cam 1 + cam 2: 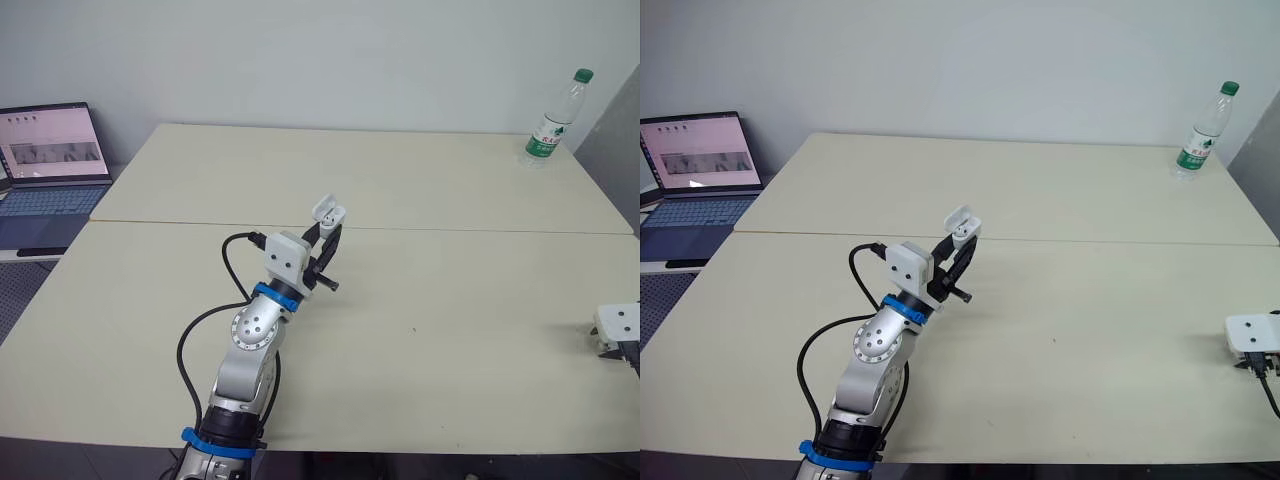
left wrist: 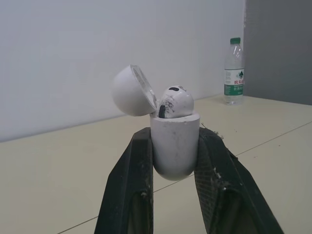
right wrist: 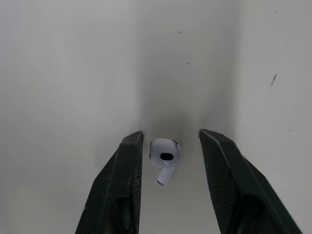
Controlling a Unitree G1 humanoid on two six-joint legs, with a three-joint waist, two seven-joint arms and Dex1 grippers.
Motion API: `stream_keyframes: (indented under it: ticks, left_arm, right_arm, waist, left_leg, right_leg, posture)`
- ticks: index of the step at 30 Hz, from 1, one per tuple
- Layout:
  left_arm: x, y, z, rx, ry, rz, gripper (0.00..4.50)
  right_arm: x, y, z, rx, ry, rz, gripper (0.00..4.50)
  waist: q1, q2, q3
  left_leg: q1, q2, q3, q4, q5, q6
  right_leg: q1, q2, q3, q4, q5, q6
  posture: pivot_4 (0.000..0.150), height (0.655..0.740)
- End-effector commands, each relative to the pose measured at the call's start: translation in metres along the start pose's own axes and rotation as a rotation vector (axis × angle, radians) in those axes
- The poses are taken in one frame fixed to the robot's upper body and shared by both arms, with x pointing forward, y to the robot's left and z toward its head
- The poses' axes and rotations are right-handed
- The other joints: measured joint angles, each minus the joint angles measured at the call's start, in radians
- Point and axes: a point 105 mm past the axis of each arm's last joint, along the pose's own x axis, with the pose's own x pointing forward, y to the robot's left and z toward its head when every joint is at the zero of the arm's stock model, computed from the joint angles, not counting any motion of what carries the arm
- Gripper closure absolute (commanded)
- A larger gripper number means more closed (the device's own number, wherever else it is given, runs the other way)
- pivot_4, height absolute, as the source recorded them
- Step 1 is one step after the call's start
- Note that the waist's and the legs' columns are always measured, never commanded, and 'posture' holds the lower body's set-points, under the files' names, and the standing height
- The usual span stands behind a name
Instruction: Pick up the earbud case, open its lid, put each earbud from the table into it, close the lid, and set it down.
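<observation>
My left gripper point(image 1: 327, 232) is shut on the white earbud case point(image 2: 174, 144), held upright above the middle of the table. The case's lid point(image 2: 132, 91) is swung open and one earbud point(image 2: 175, 103) sits in it. At the table's right edge my right gripper point(image 3: 168, 141) points down at the tabletop, open, its two fingers on either side of a loose white earbud point(image 3: 164, 156) that lies on the surface. A small gap shows between the earbud and each finger.
A clear plastic water bottle point(image 1: 556, 120) with a green cap stands at the table's far right corner. An open laptop point(image 1: 50, 165) sits on a separate surface to the left. A seam point(image 1: 480, 229) crosses the table behind the case.
</observation>
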Motion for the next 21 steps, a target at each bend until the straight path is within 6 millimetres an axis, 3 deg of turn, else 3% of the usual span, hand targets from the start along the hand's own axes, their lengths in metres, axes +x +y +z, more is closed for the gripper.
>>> stream_keyframes:
  ticks: [1, 21]
  left_arm:
    - [0.003, 0.0, 0.015, 0.012, -0.057, -0.002, 3.75]
    - [0.002, 0.0, 0.016, 0.014, -0.058, 0.0, 3.75]
  right_arm:
    - [0.004, 0.004, -0.001, -0.005, 0.008, 0.029, 2.72]
    - [0.001, 0.01, -0.014, -0.02, 0.094, 0.071, 2.72]
  waist:
    - [0.0, 0.0, 0.0]
    - [0.0, -0.001, 0.0]
  left_leg:
    - [0.0, 0.0, 0.0, 0.0, 0.0, 0.0]
    - [0.005, -0.001, 0.001, 0.0, -0.001, 0.001]
  right_leg:
    - [0.0, 0.0, 0.0, 0.0, 0.0, 0.0]
    - [0.006, -0.001, 0.001, -0.002, 0.0, 0.001]
  posture:
    - [0.15, 0.74]
    - [0.15, 0.74]
